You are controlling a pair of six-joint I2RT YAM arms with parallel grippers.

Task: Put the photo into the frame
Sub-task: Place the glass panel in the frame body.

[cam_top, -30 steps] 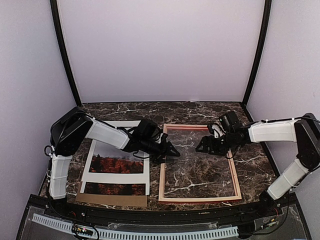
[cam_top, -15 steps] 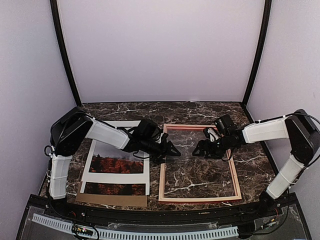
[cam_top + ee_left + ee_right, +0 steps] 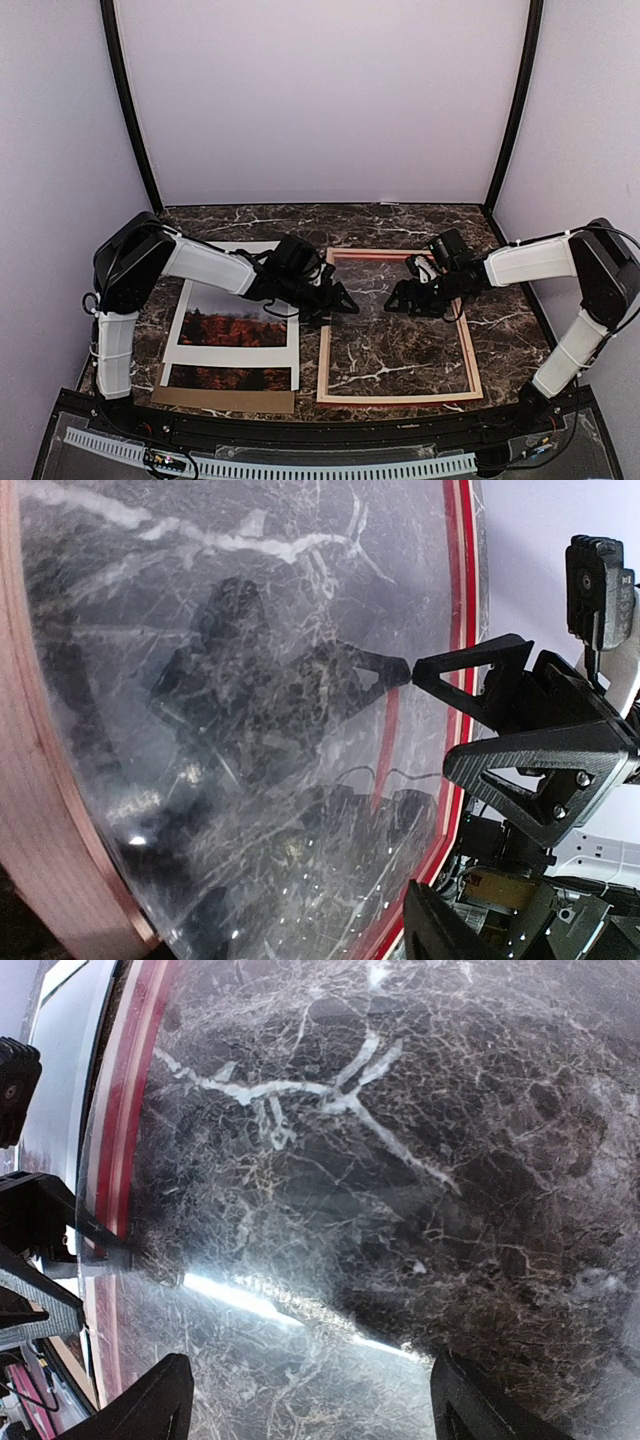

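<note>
Both are open and gripping nothing over your frame point(image 3: 400, 398): left gripper point(image 3: 338, 305), right gripper point(image 3: 398, 298). Dark marbled table point(image 3: 505, 330) is gleaming between plain lilac walls point(image 3: 320, 100).

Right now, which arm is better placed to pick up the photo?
Left. The photo lies under the white mat on the left arm's side, and the left gripper is at the frame rail nearest it. The right gripper would need to cross the frame.

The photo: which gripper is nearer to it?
Left. The left gripper is over the frame's left rail, just right of the photo; the right gripper is over its middle.
</note>
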